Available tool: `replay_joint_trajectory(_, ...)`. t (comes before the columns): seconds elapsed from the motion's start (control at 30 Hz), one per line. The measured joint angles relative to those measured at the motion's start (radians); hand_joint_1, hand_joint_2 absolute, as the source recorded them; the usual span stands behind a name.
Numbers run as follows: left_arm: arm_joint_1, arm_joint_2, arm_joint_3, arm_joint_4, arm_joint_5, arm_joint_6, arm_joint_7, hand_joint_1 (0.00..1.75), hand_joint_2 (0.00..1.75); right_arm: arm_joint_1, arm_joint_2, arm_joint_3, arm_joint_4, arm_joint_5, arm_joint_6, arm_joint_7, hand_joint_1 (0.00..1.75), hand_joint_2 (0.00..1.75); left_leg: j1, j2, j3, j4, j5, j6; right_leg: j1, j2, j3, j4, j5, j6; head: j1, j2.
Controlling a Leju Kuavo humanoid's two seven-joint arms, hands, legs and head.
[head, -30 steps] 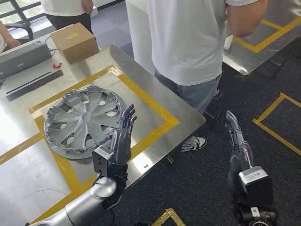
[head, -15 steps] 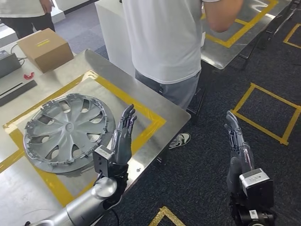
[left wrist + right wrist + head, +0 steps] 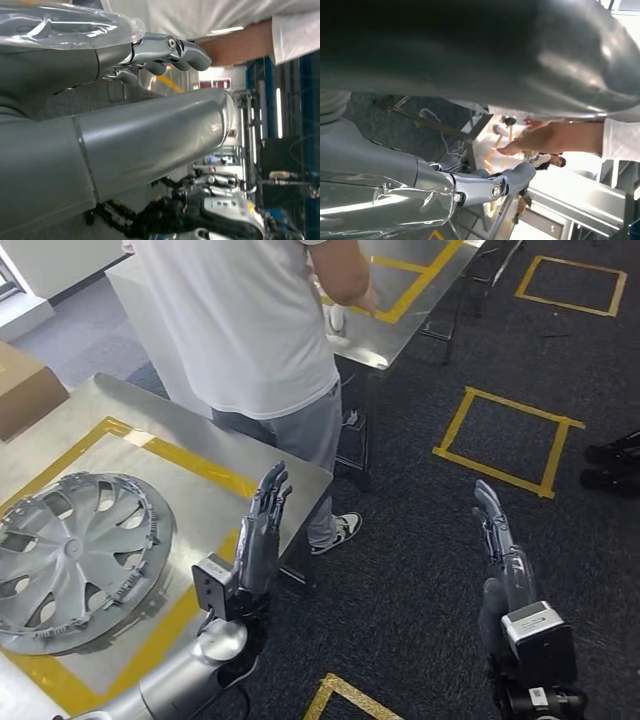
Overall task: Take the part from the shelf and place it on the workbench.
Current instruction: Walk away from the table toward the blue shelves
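Note:
The part, a silver hubcap [image 3: 72, 560], lies flat on the steel workbench [image 3: 204, 505] inside a yellow tape frame, at the left of the head view. My left hand [image 3: 260, 530] stands upright beyond the bench's near corner, fingers straight and apart, holding nothing; it is to the right of the hubcap and not touching it. My right hand [image 3: 502, 550] is raised over the dark carpet at the right, fingers also extended and empty. In the wrist views the left hand [image 3: 113, 100] and the right hand [image 3: 433, 190] show straight fingers with nothing between them.
A person in a white shirt [image 3: 241, 320] stands close behind the workbench's far corner, a hand [image 3: 546, 140] reaching over a second steel table [image 3: 392, 300]. A cardboard box [image 3: 26, 390] sits at the bench's far left. Yellow tape squares [image 3: 506, 440] mark the carpet.
The whole picture has slid left, so the camera has turned right: hubcap, bench and person now sit further left. Both hands keep the same raised, spread pose.

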State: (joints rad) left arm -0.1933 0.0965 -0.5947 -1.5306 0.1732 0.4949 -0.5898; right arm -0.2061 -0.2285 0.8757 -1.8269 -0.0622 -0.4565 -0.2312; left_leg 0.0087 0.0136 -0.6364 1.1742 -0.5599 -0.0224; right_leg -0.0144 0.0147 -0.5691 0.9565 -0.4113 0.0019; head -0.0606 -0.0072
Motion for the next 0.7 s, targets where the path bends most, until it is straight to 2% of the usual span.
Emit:
replay_joint_trajectory(0.03,0.003,0.000,0.000,0.000,0.000,0.000,0.000,0.00,0.00,0.001,0.000,0.001,0.000,0.000,0.001,0.000,0.00,0.00,0.000,-0.004,-0.026,0.049,-0.013,0.002,0.002,0.013,-0.001,0.000,0.001,-0.001,-0.003,0.000)
replay_joint_trajectory(0.07,0.005,0.001,0.000,0.000,0.000,0.000,0.000,0.00,0.00,0.001,0.000,0.002,0.000,0.000,0.001,0.000,0.00,0.00,-0.001,-0.007,-0.035,0.061,-0.005,0.006,0.003,0.028,-0.001,0.000,0.002,-0.002,-0.004,0.000)
replay_joint_trajectory(0.1,0.006,0.001,0.000,0.000,0.000,0.000,0.000,0.00,0.00,0.002,0.000,0.002,0.000,0.000,0.001,0.000,0.00,0.00,-0.002,-0.011,-0.026,0.033,0.022,0.011,0.004,0.042,-0.001,0.001,0.002,-0.002,-0.005,0.000)
replay_joint_trajectory(0.13,0.006,0.001,0.000,0.000,0.000,0.001,0.000,0.00,0.00,0.002,0.000,0.002,0.000,0.000,0.001,0.000,0.00,0.00,-0.003,-0.024,-0.001,-0.027,0.059,0.018,0.005,0.056,0.000,0.001,0.003,-0.002,-0.006,0.000)
replay_joint_trajectory(0.2,0.005,0.001,0.000,0.000,0.000,0.001,0.000,0.00,0.00,0.002,0.000,0.002,0.000,0.000,0.001,0.000,0.00,0.00,-0.002,-0.072,0.054,-0.156,0.116,0.030,0.007,0.081,-0.002,0.002,0.004,0.001,-0.006,0.000)
replay_joint_trajectory(0.23,0.005,0.001,0.000,0.000,0.000,0.001,0.000,0.00,0.00,0.001,0.000,0.002,0.000,0.000,0.001,0.000,0.00,0.00,-0.002,-0.089,0.070,-0.194,0.127,0.033,0.006,0.091,-0.005,0.003,0.005,0.004,-0.005,0.000)
replay_joint_trajectory(0.27,0.005,0.001,0.000,0.000,0.000,0.001,0.000,0.00,0.00,0.002,0.000,0.002,0.000,0.000,0.001,0.000,0.00,0.00,-0.002,-0.096,0.075,-0.210,0.127,0.033,0.005,0.102,-0.009,0.003,0.007,0.009,-0.004,0.000)
replay_joint_trajectory(0.33,0.004,0.000,0.000,0.000,0.000,0.001,0.000,0.00,0.00,0.003,0.000,0.002,-0.001,0.000,0.001,0.000,0.00,0.00,-0.001,-0.075,0.079,-0.218,0.129,0.035,0.002,0.121,-0.015,0.001,0.011,0.020,-0.004,0.000)
replay_joint_trajectory(0.37,0.003,-0.001,0.000,0.000,0.000,0.001,0.000,0.00,0.00,0.004,0.000,0.002,-0.002,0.000,0.001,0.000,0.00,0.00,0.001,-0.063,0.082,-0.223,0.131,0.038,0.003,0.110,-0.020,0.006,0.008,0.025,-0.003,0.000)
replay_joint_trajectory(0.4,0.002,-0.003,0.000,0.000,-0.001,0.001,0.000,0.00,0.00,0.004,0.000,0.002,-0.002,0.000,0.002,0.000,0.00,0.00,0.003,-0.050,0.086,-0.227,0.132,0.042,0.005,0.085,-0.032,0.028,-0.007,0.029,0.001,0.000)
replay_joint_trajectory(0.47,0.004,-0.004,0.000,-0.001,-0.001,0.001,0.000,0.00,0.00,0.004,0.000,0.002,-0.002,0.001,0.004,-0.001,0.00,0.00,0.002,-0.024,0.090,-0.231,0.133,0.047,0.007,0.018,-0.084,0.144,-0.069,0.036,0.010,0.000)
replay_joint_trajectory(0.5,0.006,-0.005,0.000,-0.001,-0.002,0.002,0.000,0.00,0.00,0.003,0.000,0.003,-0.002,0.001,0.006,-0.001,0.00,0.00,0.001,-0.010,0.091,-0.231,0.131,0.049,0.005,0.000,-0.118,0.222,-0.105,0.039,0.014,0.000)
replay_joint_trajectory(0.53,0.009,-0.004,0.000,0.000,-0.002,0.002,0.000,0.00,0.00,0.004,0.000,0.003,-0.002,0.001,0.007,-0.001,0.00,0.00,0.001,0.004,0.091,-0.231,0.130,0.050,0.002,-0.007,-0.147,0.289,-0.131,0.042,0.015,0.000)
replay_joint_trajectory(0.57,0.011,-0.004,0.000,0.000,-0.002,0.002,0.000,0.00,0.00,0.005,0.000,0.004,-0.002,0.001,0.007,-0.001,0.00,0.00,0.000,0.017,0.091,-0.230,0.129,0.050,0.000,-0.010,-0.161,0.323,-0.139,0.044,0.015,0.000)
replay_joint_trajectory(0.6,0.012,-0.004,0.000,0.000,-0.002,0.002,0.000,0.00,0.00,0.005,0.000,0.004,-0.002,0.001,0.008,-0.001,0.00,0.00,0.000,0.028,0.092,-0.230,0.128,0.049,-0.002,-0.011,-0.156,0.317,-0.128,0.046,0.015,0.000)
replay_joint_trajectory(0.63,0.013,-0.005,0.000,-0.001,-0.002,0.002,0.000,0.00,0.00,0.006,0.000,0.004,-0.002,0.001,0.008,-0.001,0.00,0.00,0.000,0.038,0.094,-0.230,0.126,0.047,-0.004,-0.014,-0.130,0.271,-0.101,0.046,0.016,0.000)
replay_joint_trajectory(0.67,0.012,-0.005,0.000,-0.001,-0.002,0.002,0.000,0.00,0.00,0.007,0.000,0.004,-0.002,0.001,0.008,-0.001,0.00,0.00,0.001,0.048,0.097,-0.229,0.123,0.044,-0.005,-0.022,-0.088,0.193,-0.064,0.045,0.016,0.000)
replay_joint_trajectory(0.7,0.012,-0.005,0.000,-0.001,-0.002,0.002,0.000,0.00,0.00,0.007,0.000,0.004,-0.002,0.001,0.008,-0.001,0.00,0.00,0.001,0.056,0.101,-0.229,0.120,0.040,-0.003,-0.038,-0.046,0.114,-0.040,0.044,0.016,0.000)
